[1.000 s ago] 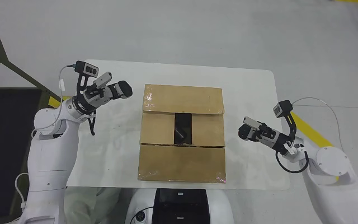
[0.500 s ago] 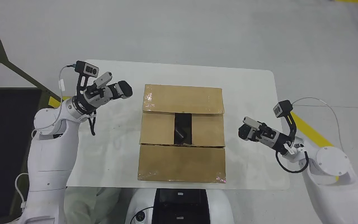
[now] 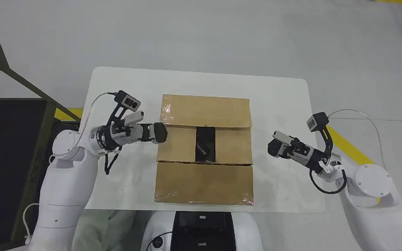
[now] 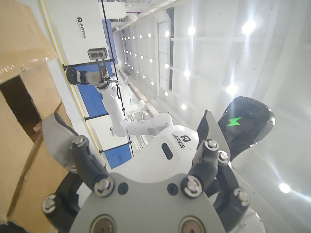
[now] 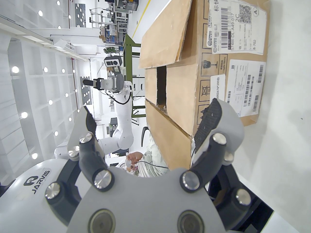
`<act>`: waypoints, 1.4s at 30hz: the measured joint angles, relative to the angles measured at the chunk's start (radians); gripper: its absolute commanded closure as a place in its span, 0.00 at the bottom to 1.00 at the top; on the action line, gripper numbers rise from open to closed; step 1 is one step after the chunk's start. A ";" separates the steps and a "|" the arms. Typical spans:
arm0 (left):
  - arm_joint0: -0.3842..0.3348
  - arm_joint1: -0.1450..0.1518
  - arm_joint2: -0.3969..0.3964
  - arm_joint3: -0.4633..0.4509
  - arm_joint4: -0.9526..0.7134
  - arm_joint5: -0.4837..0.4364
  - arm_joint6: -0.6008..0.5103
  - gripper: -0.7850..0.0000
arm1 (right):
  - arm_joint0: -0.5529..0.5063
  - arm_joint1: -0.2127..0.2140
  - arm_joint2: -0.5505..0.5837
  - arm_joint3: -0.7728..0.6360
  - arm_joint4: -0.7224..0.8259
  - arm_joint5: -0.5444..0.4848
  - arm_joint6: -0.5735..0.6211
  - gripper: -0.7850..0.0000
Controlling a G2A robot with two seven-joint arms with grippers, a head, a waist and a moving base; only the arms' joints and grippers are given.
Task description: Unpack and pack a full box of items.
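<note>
White worktop (image 3: 276, 94) carries the cardboard box (image 3: 204, 113) in its middle. The left claw (image 3: 160, 132), released, has come to the box's side, so opening it seems next. The right claw (image 3: 274, 145) hangs released too.

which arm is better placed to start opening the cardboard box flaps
Left, likely. The left tool is open right at the edge of the cardboard box, level with the dark gap between its flaps. The right tool, also open, sits apart from the opposite side.
</note>
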 measured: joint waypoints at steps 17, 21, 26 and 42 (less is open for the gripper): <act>0.063 0.021 0.015 0.033 0.136 -0.017 -0.133 0.00 | 0.000 0.000 0.000 0.000 0.000 0.000 0.000 0.00; 0.049 0.023 0.018 0.071 0.163 -0.050 -0.119 0.00 | 0.000 0.000 0.000 0.000 0.000 0.000 0.000 0.00; 0.019 0.023 0.036 0.111 0.181 -0.091 -0.077 0.00 | 0.000 0.000 0.000 0.000 0.000 0.000 0.000 0.00; -0.076 0.010 0.125 0.221 0.213 -0.207 0.071 0.00 | 0.000 0.000 0.000 0.000 0.000 0.000 0.000 0.00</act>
